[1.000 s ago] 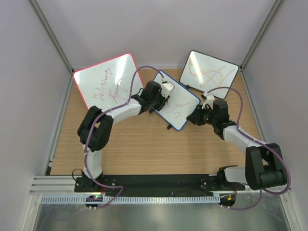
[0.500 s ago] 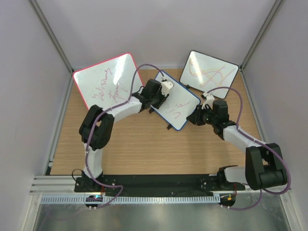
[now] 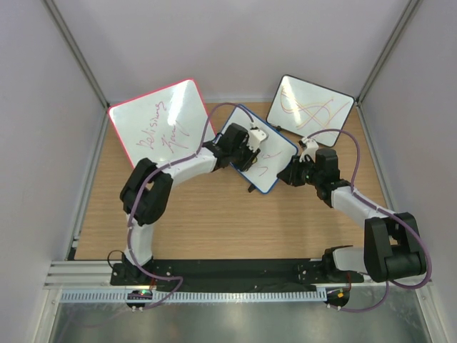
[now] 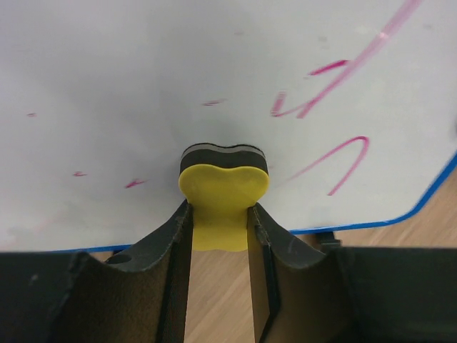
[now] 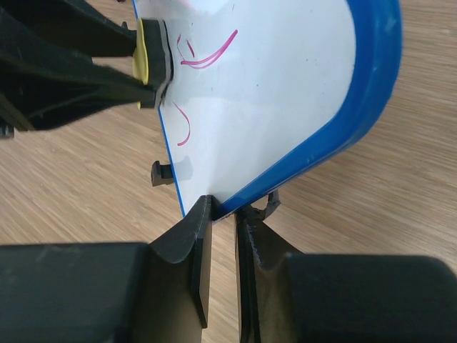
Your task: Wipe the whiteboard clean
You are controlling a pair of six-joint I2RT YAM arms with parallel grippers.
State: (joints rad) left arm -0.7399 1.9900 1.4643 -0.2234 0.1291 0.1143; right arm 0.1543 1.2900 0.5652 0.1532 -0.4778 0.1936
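Seen from overhead, the whiteboard [image 3: 277, 163] stood mid-table between the pink-framed board [image 3: 161, 121] and the black-framed board [image 3: 314, 107], its long axis running from far-left to near-right. The left gripper [image 3: 251, 143] was over its face and the nearer arm to the writing. The right gripper [image 3: 294, 174] was at the board's near-right edge. Against the frame a second earlier, the left gripper had travelled along that axis toward the right arm, while board and right gripper had not shifted. In the left wrist view, the fingers were closed on a yellow-backed eraser [image 4: 223, 187], its dark felt pressed to the white surface near the lower blue rim. The heavier red strokes [image 4: 335, 153] lay to the eraser's right and above, with faint flecks to its left. In the right wrist view, the right gripper's jaws were nearly shut, pinching the blue frame [image 5: 371, 78] at a rounded corner and steadying the board, which stood tilted. In my judgement, the next pass has to continue toward those strokes
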